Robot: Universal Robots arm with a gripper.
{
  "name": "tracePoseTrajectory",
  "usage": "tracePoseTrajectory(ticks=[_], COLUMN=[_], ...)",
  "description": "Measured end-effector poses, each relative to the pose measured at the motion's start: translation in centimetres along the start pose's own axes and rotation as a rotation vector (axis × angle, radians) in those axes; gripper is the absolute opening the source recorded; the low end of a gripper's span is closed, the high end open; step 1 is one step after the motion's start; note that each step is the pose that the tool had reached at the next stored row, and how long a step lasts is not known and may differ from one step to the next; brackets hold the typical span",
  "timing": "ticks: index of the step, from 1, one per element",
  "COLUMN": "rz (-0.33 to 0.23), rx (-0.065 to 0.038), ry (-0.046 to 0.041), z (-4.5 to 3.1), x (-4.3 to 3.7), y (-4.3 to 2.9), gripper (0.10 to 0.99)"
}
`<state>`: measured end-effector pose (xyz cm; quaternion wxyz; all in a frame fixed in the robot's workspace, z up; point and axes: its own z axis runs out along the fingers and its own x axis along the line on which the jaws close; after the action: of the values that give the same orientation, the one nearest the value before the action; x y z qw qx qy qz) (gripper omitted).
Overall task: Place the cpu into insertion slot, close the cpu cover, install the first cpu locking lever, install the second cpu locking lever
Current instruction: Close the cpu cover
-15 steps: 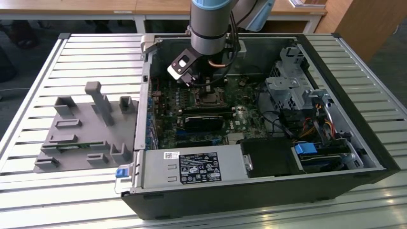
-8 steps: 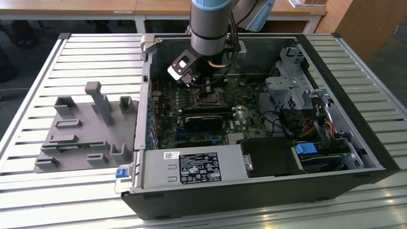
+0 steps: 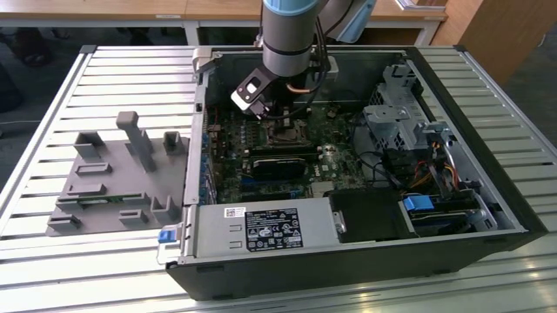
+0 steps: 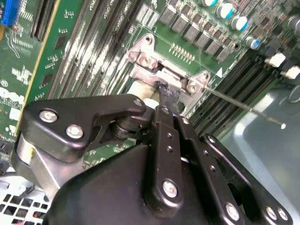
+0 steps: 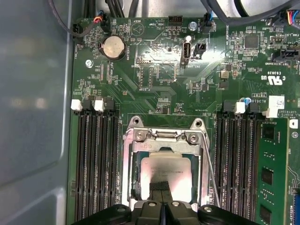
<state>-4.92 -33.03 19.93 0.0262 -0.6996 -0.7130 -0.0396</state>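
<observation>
**Status.** The cpu sits in the slot, silver top facing up. The cover lies down around it, so the cpu shows through the square cut-out. You cannot confirm from these views that the cover is fully seated.

**End effector.** The end effector has its fingers drawn together with nothing between them. In the first wrist view its dark tip hangs over the edge of the cpu. In the second wrist view the tip meets the metal at the hinge side of the socket. In the exterior view it stands inside the computer case, low over the circuit board.

**Lever.** One lever is not latched. In the second wrist view the thin rod juts free from the socket corner.

**Hazards.**
- Note that nothing clamps the cover. It may lift or shift if the tip drags sideways.
- Avoid loading the cpu top directly. Pressure there, rather than on the cover, could stress the contacts underneath.
- Watch the free lever. It stands close to the fingers and could snag or bend.
- Keep the tip clear of the memory slots just beside the socket. A slip off the smooth metal would strike them.
</observation>
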Motion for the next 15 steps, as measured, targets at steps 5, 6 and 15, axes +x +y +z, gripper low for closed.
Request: tracePoseTrajectory(ticks=[5,6,15], rz=[-0.001,-0.001,-0.001], rx=[-0.006,-0.007,-0.011], ry=[0.0005,0.001,0.0001], z=[-0.04,-0.14,-0.59], x=[0.01,0.03,0.07], y=[0.21,0.22,-0.48], gripper=[0.106,0.106,0.106])
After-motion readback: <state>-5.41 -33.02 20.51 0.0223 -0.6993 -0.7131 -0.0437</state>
